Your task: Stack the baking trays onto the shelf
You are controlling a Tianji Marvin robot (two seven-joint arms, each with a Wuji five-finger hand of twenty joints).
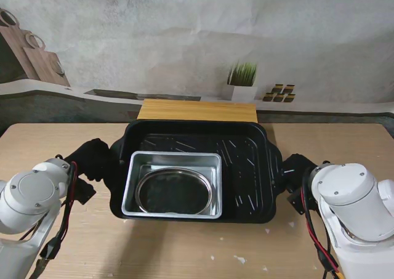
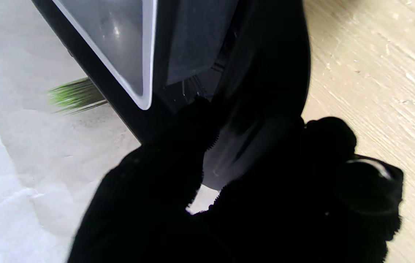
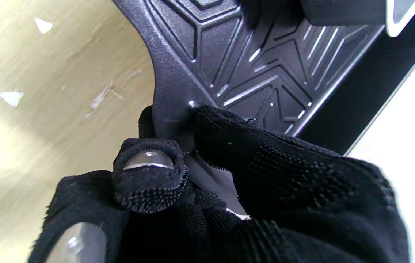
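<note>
Two gloved hands, our left hand (image 1: 93,159) and right hand (image 1: 295,171), pinch the black tray's (image 1: 246,168) handles; nested silver tray (image 1: 173,183) inside, wooden shelf (image 1: 197,111) unreached.

Stand camera high, facing down on wooden table (image 1: 184,254), wrist cameras close along gloved fingers, all sharing the large black ribbed baking tray (image 1: 246,168) (image 2: 193,54) (image 3: 251,54)

A light wooden table (image 1: 184,248) is seen, dotted with small white scraps (image 1: 240,258) on its nearer part. Behind it, a backdrop (image 1: 184,51) is printed with a potted grass plant (image 1: 242,82) and wooden cutting boards (image 1: 34,54).
</note>
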